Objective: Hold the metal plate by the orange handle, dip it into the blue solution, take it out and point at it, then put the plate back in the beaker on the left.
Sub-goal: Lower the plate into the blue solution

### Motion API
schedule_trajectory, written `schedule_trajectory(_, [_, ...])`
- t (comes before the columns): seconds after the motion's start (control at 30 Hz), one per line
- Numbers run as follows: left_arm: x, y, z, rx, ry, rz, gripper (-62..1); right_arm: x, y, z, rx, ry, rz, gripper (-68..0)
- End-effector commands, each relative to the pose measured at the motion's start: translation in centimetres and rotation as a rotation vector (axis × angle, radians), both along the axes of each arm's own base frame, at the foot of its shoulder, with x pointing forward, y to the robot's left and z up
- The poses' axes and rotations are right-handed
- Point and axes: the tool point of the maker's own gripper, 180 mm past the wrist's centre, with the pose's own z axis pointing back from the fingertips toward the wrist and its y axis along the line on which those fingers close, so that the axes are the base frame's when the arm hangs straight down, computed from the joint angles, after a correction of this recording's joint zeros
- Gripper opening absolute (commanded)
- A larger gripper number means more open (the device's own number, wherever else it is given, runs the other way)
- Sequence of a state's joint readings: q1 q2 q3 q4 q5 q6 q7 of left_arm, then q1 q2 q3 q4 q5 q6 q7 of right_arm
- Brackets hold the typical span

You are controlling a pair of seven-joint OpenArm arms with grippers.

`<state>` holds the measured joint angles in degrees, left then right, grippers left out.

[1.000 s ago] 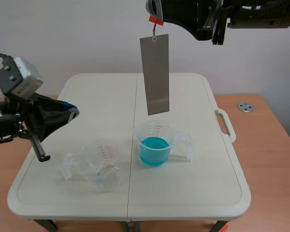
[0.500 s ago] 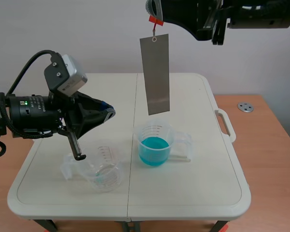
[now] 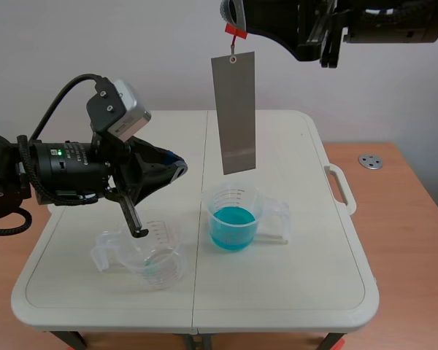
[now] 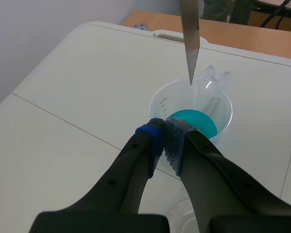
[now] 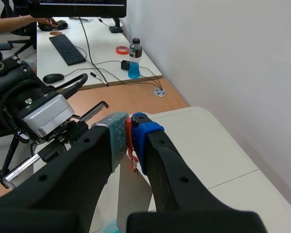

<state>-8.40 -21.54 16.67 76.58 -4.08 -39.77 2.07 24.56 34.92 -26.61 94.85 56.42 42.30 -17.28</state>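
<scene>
The grey metal plate (image 3: 234, 111) hangs upright high over the table by its orange handle (image 3: 234, 30), which my right gripper (image 3: 233, 13) is shut on; the handle (image 5: 129, 141) shows pinched between the pads. The plate's lower edge (image 4: 190, 41) hangs above the beaker of blue solution (image 3: 233, 217), clear of the liquid (image 4: 193, 121). My left gripper (image 3: 177, 168) is shut on nothing, its tips (image 4: 162, 130) aimed toward the plate from the left, apart from it. The second beaker (image 3: 147, 251) stands at the front left under the left arm.
The white folding table (image 3: 306, 284) has a carry handle (image 3: 341, 188) on its right edge. A round metal grommet (image 3: 370, 162) sits in the wooden desk at the right. Behind the table rises a plain wall.
My left arm has swung in from the left edge toward the middle, its shut tips now near the plate. The right arm and plate have not moved.
</scene>
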Motion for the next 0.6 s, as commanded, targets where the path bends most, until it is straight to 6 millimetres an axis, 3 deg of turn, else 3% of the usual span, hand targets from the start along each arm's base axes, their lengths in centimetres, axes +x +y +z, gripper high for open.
schedule_trajectory(0.0, [0.2,-0.2,0.7,-0.019,-0.016,-0.008,-58.2,0.1,-0.2,1.4,0.028,-0.029,0.005,-66.3])
schedule_trajectory(0.17, [0.2,-0.1,0.7,-0.014,-0.016,-0.007,-58.2,0.1,-0.2,1.4,0.027,-0.029,0.004,-66.3])
schedule_trajectory(0.3, [0.2,1.3,0.9,-0.024,-0.004,0.007,-58.2,0.1,-0.2,1.4,0.027,-0.029,0.004,-66.3])
schedule_trajectory(0.4, [0.3,3.6,1.9,-0.044,-0.002,0.040,-58.2,0.1,-0.2,1.3,0.024,-0.028,0.004,-66.3])
schedule_trajectory(0.57, [-0.2,9.5,3.8,-0.019,-0.011,0.127,-58.2,0.1,-0.2,1.4,0.024,-0.028,0.004,-66.3])
